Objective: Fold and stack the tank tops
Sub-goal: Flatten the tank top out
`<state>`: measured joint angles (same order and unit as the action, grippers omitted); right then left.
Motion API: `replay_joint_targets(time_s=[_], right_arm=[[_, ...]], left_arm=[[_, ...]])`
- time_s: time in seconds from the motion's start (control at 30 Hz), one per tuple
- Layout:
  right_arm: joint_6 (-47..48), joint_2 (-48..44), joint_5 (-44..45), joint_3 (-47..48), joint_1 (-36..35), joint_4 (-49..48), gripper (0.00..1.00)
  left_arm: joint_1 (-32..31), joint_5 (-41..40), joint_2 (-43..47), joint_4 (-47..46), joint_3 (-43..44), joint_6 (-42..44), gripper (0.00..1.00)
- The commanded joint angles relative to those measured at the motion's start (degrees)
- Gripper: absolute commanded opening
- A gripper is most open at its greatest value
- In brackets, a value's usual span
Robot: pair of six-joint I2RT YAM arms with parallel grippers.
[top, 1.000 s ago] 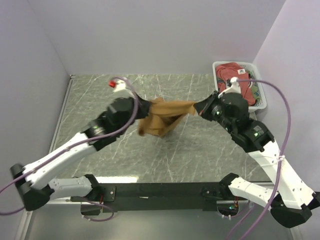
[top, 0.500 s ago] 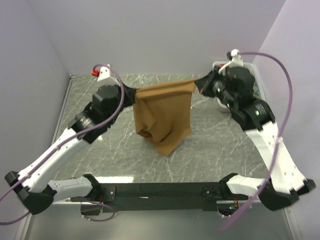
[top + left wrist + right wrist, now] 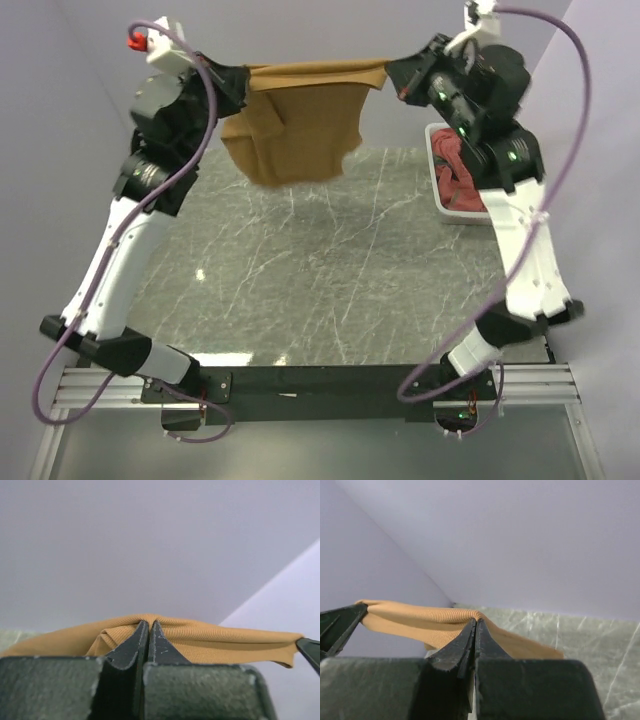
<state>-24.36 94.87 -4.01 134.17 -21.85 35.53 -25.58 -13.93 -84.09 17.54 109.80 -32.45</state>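
Grip first: the left gripper (image 3: 149, 625) is pinched tight on one end of the tan tank top's (image 3: 300, 130) upper edge, and the right gripper (image 3: 476, 622) is pinched just as tight on the other end. The ribbed cloth puckers where each pair of fingers bites it.

Between them that edge now runs nearly straight and taut, left to right, high up by the far wall (image 3: 320, 30). A second ago the same shirt was a crumpled bunch held low over the middle of the table (image 3: 330, 270), with the two arms close together. Since then both arms have risen and swung toward the far side, so the body of the shirt hangs open below the edge, clear of the marble surface (one lower corner looks doubled over, though I can't tell how).

I read this as the shake-out before laying it flat, with no fold begun yet. The rust-red tank top (image 3: 460, 175) lies heaped in the white basket (image 3: 440, 205) at the right, partly hidden by the right arm, awaiting its turn.
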Motion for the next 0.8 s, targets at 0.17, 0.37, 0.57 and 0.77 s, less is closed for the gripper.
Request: replay_joint_targets(time_s=[0.17,0.37,0.57,0.77], right_arm=[[-4.28,-22.87,1.37,-45.60,0.84,-12.75,0.00],[-10.35,-29.22,1.64,-85.60,2.94,-19.35,0.00],[-7.46,-21.48,-5.31,-90.31,9.54,-21.38,0.31],[-6.76,-24.82,-1.45,-91.80,9.54,-19.45,0.51]], left_arm=[[0.18,9.79,12.70,-1.80,-23.40,-3.05,0.01],[0.10,14.80,19.76,-8.39,-56.57,-13.68,0.27],[0.10,14.65,19.75,-8.05,-64.96,-15.97,0.71],[0.10,8.93,22.48,-5.59,-72.52,-22.21,0.62]])
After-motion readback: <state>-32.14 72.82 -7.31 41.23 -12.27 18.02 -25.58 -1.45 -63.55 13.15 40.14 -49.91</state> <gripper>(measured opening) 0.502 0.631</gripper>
